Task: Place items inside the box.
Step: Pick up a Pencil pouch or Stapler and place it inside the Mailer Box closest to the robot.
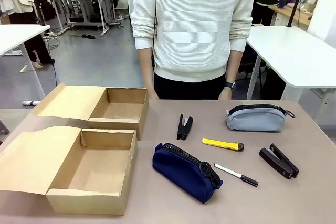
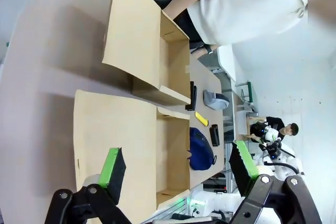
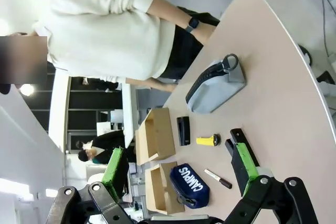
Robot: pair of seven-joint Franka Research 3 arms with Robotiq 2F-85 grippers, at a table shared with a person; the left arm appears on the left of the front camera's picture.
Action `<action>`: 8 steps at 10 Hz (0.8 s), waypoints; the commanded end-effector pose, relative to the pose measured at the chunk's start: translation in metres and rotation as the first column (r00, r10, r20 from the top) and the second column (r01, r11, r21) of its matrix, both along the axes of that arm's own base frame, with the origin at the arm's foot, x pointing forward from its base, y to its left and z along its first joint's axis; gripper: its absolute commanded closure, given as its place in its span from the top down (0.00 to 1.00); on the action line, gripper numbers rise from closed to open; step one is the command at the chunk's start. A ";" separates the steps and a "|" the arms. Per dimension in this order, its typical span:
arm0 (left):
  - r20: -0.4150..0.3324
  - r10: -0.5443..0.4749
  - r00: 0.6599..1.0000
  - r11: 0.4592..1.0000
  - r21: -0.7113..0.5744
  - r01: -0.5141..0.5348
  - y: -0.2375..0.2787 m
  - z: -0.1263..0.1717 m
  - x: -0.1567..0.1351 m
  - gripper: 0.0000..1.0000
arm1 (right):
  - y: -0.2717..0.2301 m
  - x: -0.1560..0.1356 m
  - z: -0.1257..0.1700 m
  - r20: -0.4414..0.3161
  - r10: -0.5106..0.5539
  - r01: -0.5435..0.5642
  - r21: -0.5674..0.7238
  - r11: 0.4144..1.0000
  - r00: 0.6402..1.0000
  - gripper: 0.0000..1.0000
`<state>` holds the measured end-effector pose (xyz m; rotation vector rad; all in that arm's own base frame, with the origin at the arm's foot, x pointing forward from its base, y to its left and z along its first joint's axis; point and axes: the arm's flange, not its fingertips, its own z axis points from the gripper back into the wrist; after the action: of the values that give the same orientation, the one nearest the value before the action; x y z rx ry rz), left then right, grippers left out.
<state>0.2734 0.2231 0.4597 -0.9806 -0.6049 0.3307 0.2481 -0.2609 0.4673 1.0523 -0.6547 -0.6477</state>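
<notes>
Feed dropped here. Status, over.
Left gripper and right gripper open, empty. Box open, nothing inside. Navy pouch nearest it, on table. Other box just behind.

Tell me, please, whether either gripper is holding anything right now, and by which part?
Nothing is held: the left gripper and the right gripper both stand open and empty.

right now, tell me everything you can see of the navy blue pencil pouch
The navy-blue pencil pouch is soft fabric, long and rounded, lying slantwise on the table. A black zip runs along its top, looking closed, with a ring pull at its right end. The right wrist view shows white CAMPUS print on it. It lies right of the nearer open cardboard box, apart from it; the white marker lies close by its pull end.
</notes>
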 end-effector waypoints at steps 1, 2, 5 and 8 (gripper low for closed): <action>0.027 -0.007 1.000 1.000 -0.001 0.007 0.002 -0.003 0.002 1.00 | 0.022 0.005 0.006 -0.027 0.018 -0.021 -0.139 0.990 0.999 1.00; 0.027 -0.007 1.000 1.000 -0.001 0.007 0.002 -0.003 0.002 1.00 | 0.047 0.007 0.018 -0.039 0.060 -0.066 -0.206 0.976 0.997 1.00; 0.027 -0.007 1.000 1.000 -0.001 0.007 0.002 -0.003 0.002 1.00 | 0.170 0.043 0.054 -0.161 0.241 -0.288 -0.454 0.843 0.957 1.00; 0.027 -0.007 1.000 1.000 -0.001 0.007 0.002 -0.003 0.002 1.00 | 0.136 0.060 0.054 -0.239 0.385 -0.446 -0.313 0.838 0.891 1.00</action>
<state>0.2744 0.2237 0.4566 -0.9763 -0.6015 0.3331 0.3147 -0.0676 0.5293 0.6592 -0.4167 -0.1763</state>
